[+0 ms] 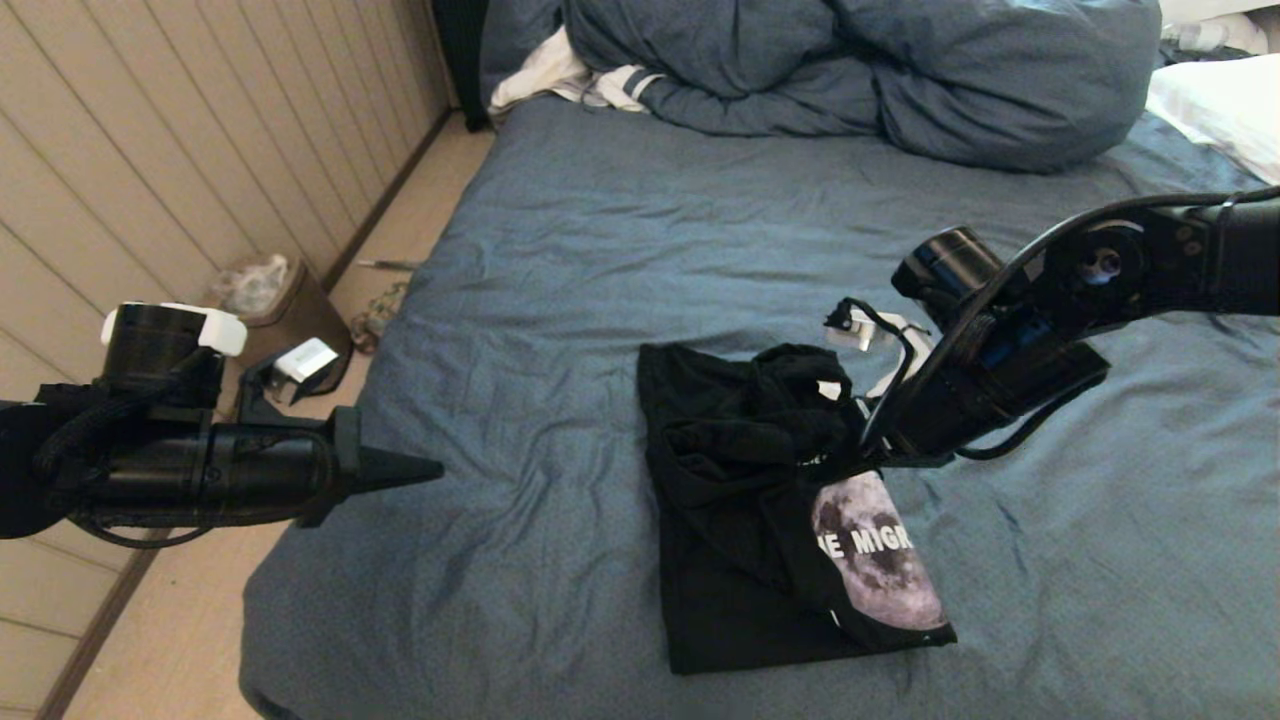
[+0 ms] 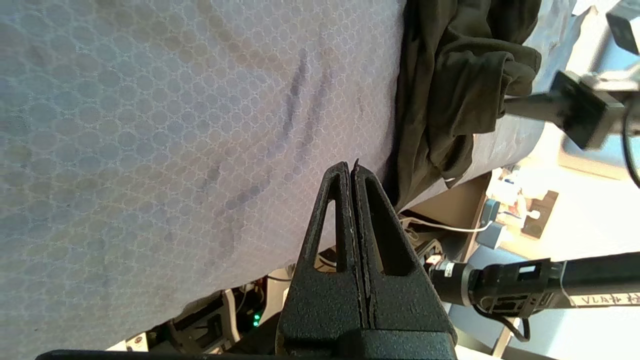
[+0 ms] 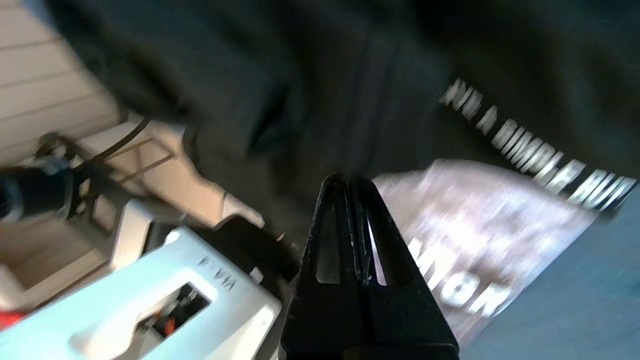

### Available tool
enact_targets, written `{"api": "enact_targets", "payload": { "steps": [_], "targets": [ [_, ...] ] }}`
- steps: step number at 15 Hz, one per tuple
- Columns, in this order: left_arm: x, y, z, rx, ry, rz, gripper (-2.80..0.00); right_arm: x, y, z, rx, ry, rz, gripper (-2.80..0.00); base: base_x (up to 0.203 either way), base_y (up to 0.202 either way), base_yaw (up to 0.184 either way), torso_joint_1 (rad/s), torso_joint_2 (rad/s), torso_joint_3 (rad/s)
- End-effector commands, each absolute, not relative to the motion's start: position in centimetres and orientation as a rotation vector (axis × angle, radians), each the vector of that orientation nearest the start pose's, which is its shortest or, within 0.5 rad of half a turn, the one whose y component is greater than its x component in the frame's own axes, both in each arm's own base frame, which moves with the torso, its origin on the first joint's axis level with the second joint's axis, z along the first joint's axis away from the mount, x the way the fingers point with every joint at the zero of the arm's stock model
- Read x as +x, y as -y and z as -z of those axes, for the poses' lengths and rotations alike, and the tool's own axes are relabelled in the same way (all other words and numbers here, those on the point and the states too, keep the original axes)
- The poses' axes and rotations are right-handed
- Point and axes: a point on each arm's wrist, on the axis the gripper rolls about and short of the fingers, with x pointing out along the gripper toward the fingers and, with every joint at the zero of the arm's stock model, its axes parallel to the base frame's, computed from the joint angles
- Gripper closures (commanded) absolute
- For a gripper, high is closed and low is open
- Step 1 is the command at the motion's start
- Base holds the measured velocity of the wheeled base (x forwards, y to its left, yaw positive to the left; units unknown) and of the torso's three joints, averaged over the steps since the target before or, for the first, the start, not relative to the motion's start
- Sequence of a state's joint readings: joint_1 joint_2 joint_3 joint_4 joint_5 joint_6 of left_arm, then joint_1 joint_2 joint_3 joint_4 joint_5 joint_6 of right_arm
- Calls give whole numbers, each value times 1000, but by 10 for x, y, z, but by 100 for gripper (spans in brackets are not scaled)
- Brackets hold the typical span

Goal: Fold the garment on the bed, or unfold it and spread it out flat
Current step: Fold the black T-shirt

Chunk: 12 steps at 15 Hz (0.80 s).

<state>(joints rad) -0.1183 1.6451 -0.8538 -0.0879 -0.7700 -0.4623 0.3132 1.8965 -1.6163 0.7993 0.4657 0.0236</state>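
Head view, wrinkled blue bed [image 1: 560, 300] by panelled wall [image 1: 150, 150], duvet [image 1: 860, 70] at far end, left gripper [image 1: 425, 468] closed and empty at bed's edge, right gripper [image 3: 350, 182] closed, at rumpled garment [image 1: 740, 470], whether it pinches cloth unclear.

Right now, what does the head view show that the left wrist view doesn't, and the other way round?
Only the head view shows the moon print on the T-shirt, the duvet and the right claw at the shirt's bunched upper part. Only the left wrist view shows the left claw pressed shut and empty, plus clutter under the bed edge. Both show the black shirt on the blue sheet.
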Motion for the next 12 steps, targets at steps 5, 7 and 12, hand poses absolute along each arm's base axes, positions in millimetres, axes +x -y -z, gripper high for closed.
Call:
{"api": "enact_targets", "payload": {
  "steps": [5, 7, 12],
  "targets": [
    [271, 48, -165, -654, -884, 682, 0, 332, -138, -206, 37, -1121, -673, 0, 0, 0, 0, 0, 0, 0],
    [271, 48, -166, -654, -882, 682, 0, 331, -154, -201, 18, -1137, -697, 0, 0, 0, 0, 0, 0, 0],
    [273, 41, -167, -663, -867, 662, 0, 308, -207, -195, -66, -1162, -825, 0, 0, 0, 0, 0, 0, 0]
  ]
}}
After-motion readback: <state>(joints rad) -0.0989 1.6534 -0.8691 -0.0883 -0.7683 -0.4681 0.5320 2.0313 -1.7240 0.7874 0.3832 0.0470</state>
